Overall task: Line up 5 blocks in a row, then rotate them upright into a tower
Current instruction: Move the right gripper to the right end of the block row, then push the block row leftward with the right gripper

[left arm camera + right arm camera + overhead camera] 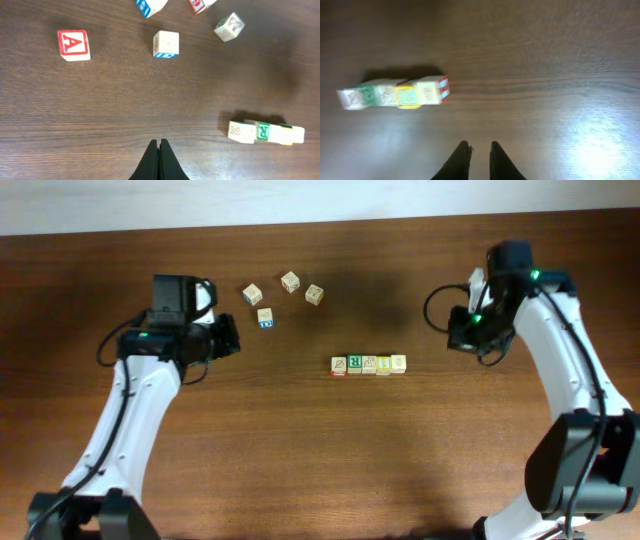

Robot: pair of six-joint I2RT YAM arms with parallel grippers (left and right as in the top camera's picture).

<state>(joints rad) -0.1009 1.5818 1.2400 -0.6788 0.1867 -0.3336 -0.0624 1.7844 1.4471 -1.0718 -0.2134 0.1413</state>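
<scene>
My left gripper (159, 146), fingers pressed together on nothing, hangs over the wooden table (100, 115) near the row of five blocks (266, 132), which lie touching end to end at mid-table; the green "R" block (263, 131) sits beside an end block (241, 132) faintly marked "2". My right gripper (479, 148), fingers a sliver apart and empty, faces the row's other end. A cube with a red "A" (73, 45) lies well apart
</scene>
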